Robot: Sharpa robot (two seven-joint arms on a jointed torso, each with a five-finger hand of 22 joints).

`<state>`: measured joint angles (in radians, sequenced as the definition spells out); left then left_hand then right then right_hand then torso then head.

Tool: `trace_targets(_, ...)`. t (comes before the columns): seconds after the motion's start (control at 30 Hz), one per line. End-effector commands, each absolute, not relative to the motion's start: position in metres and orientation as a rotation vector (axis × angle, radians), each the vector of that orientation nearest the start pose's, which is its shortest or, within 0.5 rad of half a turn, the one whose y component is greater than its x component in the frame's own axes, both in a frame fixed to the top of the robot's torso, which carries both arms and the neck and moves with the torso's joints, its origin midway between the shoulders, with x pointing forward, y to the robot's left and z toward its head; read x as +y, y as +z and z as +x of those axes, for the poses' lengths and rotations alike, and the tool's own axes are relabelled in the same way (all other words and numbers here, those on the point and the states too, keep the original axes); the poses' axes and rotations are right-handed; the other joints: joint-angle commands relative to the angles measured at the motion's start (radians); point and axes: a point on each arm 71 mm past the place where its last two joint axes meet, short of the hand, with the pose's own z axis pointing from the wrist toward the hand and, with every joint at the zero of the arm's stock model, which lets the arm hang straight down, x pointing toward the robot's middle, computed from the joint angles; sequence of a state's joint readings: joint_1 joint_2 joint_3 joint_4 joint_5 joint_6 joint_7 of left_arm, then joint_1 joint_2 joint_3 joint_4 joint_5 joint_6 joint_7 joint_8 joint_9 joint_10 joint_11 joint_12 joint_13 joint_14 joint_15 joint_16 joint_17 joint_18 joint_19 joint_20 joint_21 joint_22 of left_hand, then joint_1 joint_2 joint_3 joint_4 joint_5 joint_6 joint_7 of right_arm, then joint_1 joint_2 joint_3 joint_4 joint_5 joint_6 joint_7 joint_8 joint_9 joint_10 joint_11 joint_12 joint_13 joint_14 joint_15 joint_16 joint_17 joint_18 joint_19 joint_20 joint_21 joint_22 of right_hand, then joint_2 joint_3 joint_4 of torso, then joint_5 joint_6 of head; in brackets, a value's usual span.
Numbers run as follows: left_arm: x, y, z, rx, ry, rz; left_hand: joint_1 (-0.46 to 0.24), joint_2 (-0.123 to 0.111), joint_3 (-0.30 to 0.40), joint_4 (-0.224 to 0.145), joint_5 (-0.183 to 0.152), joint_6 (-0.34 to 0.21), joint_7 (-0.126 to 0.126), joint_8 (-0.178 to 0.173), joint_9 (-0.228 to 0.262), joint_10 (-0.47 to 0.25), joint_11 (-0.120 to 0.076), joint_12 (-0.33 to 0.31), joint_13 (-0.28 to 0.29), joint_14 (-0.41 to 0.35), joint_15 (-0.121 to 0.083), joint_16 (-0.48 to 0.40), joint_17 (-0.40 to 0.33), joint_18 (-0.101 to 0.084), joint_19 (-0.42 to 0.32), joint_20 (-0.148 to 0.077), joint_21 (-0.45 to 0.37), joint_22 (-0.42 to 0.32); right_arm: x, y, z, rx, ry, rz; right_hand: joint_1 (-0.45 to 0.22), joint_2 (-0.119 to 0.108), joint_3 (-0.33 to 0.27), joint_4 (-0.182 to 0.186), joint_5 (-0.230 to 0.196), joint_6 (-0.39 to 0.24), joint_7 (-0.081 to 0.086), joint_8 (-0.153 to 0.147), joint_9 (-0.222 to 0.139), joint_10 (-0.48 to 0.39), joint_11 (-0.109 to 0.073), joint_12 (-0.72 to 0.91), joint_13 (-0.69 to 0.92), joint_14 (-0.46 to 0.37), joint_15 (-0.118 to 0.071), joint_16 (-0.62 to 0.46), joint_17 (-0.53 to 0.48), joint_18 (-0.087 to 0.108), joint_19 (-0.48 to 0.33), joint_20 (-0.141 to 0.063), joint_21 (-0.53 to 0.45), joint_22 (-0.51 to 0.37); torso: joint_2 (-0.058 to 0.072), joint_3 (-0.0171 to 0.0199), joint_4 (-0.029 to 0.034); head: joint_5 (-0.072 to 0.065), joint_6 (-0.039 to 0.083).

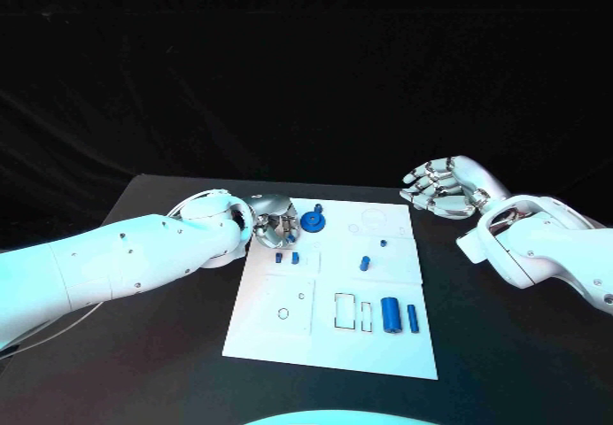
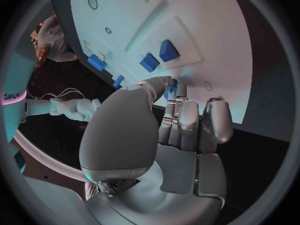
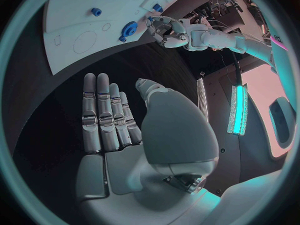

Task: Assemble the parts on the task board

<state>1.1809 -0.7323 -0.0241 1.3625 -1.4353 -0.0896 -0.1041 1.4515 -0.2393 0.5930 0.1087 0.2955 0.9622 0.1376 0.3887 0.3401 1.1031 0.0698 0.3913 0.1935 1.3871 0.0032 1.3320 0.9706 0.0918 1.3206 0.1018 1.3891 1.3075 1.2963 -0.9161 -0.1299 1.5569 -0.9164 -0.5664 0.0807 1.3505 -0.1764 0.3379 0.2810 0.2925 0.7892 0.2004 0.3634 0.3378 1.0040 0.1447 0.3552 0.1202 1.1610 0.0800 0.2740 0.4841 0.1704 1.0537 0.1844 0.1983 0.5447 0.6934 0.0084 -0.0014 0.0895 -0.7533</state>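
A round blue part [image 1: 315, 220] sits at the far left corner of the white task board [image 1: 275, 332], right at the left hand's [image 1: 274, 223] fingertips [image 2: 170, 83]. They are not pinching it but hold a small blue piece beside it. The right hand [image 1: 441, 188] hovers beyond the board, fingers partly curled, holding nothing. A careless nudge could knock the part off the board's edge.

Robot lab: black table [image 1: 153, 354], black backdrop, white task board [image 1: 288, 332].

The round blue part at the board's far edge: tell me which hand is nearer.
Left. The left hand sits right beside the round blue part; the right hand hovers off the task board, farther away.
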Motion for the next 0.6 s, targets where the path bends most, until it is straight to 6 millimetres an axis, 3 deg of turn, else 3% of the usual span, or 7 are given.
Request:
trace_targets(0.03,0.1854,-0.2144,0.5070,1.903,-0.616,0.200,-0.003,0.003,-0.001,-0.003,-0.006,0.006,0.000,0.007,0.004,0.008,0.000,-0.002,0.001,0.005,-0.002,0.003,0.000,-0.018,0.007,0.002,0.003,0.009,-0.2356,-0.1552,0.4870,1.490,0.893,0.306,0.001,0.002,0.004,0.003,0.004,0.007,0.013,-0.004,-0.001,0.006,-0.001,-0.003,-0.001,0.008,0.001,-0.003,-0.001,0.011,0.006,0.002,-0.004,-0.001,0.000,0.0001,-0.0002,0.000,0.001)
trace_targets(0.37,0.1850,-0.2143,0.5068,1.905,-0.618,0.191,-0.007,0.000,-0.005,-0.005,-0.008,0.005,0.000,0.003,0.004,0.008,0.000,-0.006,0.002,0.008,-0.002,0.007,0.008,-0.017,0.006,0.001,0.002,0.007,-0.2355,-0.1553,0.4869,1.491,0.893,0.306,0.001,0.002,0.004,0.003,0.004,0.007,0.013,-0.004,-0.001,0.006,-0.001,-0.003,-0.001,0.008,0.001,-0.003,-0.001,0.011,0.006,0.002,-0.004,-0.001,0.000,0.0004,0.0003,-0.001,0.000)
trace_targets(0.6,0.1862,-0.2154,0.5073,1.918,-0.604,0.185,-0.020,-0.007,-0.010,-0.001,-0.010,-0.029,0.011,-0.026,-0.005,-0.004,0.009,-0.026,-0.001,0.004,0.004,0.004,-0.003,-0.015,-0.003,0.003,-0.006,-0.002,-0.2356,-0.1553,0.4869,1.492,0.892,0.307,0.001,0.002,0.004,0.003,0.004,0.008,0.013,-0.005,-0.002,0.006,-0.001,-0.005,-0.003,0.008,0.001,-0.005,-0.002,0.011,0.006,0.002,-0.005,-0.003,0.000,0.0005,0.0002,-0.002,-0.001)
